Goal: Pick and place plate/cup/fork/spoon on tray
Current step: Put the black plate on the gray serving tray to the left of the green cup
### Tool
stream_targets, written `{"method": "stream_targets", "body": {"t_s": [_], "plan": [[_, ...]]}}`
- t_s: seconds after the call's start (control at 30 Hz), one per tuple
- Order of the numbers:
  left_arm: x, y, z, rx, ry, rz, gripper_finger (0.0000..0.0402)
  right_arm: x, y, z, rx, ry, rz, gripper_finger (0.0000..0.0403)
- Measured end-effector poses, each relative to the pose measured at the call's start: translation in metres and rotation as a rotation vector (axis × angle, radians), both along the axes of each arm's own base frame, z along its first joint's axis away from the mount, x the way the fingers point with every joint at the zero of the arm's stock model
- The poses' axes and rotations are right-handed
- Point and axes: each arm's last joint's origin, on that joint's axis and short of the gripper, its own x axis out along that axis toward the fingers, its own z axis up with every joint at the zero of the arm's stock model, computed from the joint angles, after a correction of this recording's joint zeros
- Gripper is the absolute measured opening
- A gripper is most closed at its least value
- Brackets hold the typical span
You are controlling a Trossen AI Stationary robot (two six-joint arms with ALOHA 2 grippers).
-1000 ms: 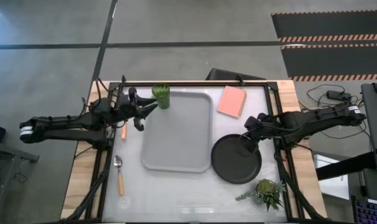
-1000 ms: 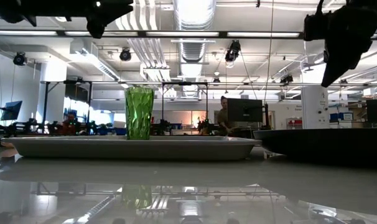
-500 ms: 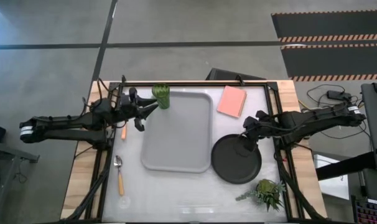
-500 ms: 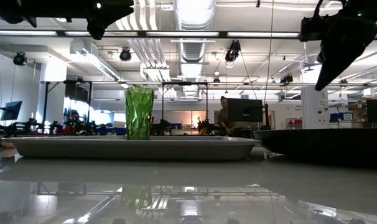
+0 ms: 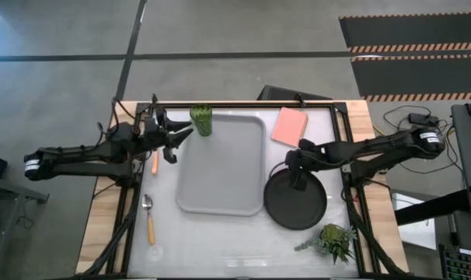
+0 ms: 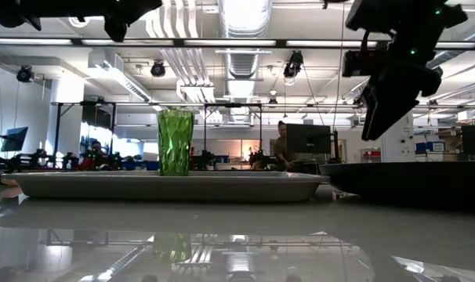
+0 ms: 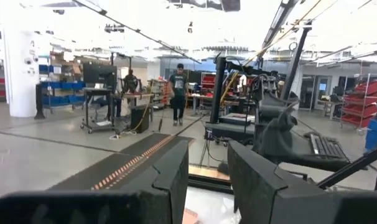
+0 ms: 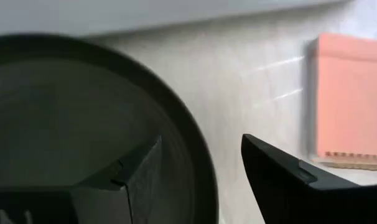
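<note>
The green cup (image 5: 201,120) stands upright in the far left corner of the grey tray (image 5: 222,179). The black plate (image 5: 298,204) lies flat on the table, right of the tray. My right gripper (image 5: 295,177) hovers open above the plate's far left rim (image 8: 195,168), with one finger over the inside and one over the table. In the low view it hangs clear above the plate (image 6: 410,184). My left gripper (image 5: 172,146) is open and empty, left of the cup. The fork (image 5: 154,163) lies partly under the left arm. The spoon (image 5: 149,218) lies near the table's front left.
A salmon-pink pad (image 5: 290,126) lies at the far side, right of the tray. A small green plant (image 5: 333,241) stands at the near right, beside the plate. The tray's middle and near half are bare.
My right gripper has moved toward the table's left, along the plate's far rim, and come lower over it. Its fingers have opened. The plate, cup and tray have stayed in place.
</note>
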Motion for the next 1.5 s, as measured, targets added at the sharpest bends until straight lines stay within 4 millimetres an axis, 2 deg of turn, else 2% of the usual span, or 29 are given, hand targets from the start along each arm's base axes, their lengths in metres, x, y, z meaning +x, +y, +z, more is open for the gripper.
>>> {"method": "stream_targets", "body": {"t_s": [0.33, 0.53, 0.73, 1.0, 1.1, 1.37, 1.5], "plan": [[-0.004, -0.001, 0.003, 0.02, -0.014, 0.005, 0.0094, -0.006, -0.018, -0.02, 0.077, 0.071, -0.006, 0.0198], [-0.001, 0.0, 0.001, 0.018, -0.002, 0.005, 0.0094, -0.005, -0.024, -0.022, 0.082, 0.071, -0.028, 0.0188], [-0.002, 0.0, 0.001, 0.017, -0.003, 0.005, 0.0094, -0.003, -0.024, -0.028, 0.08, 0.09, -0.02, 0.0183], [-0.001, 0.0, 0.001, 0.013, -0.003, 0.003, 0.0094, 0.003, -0.025, -0.046, 0.089, 0.163, -0.025, 0.0177], [-0.001, 0.0, 0.001, 0.013, -0.004, 0.003, 0.0094, 0.004, -0.025, -0.052, 0.104, 0.189, -0.025, 0.0148], [-0.001, 0.0, 0.001, 0.012, -0.002, 0.003, 0.0094, 0.005, -0.023, -0.054, 0.159, 0.194, 0.006, 0.0025], [-0.001, 0.0, 0.001, 0.012, -0.002, 0.003, 0.0094, 0.003, -0.023, -0.046, 0.158, 0.162, 0.012, 0.0016]]}}
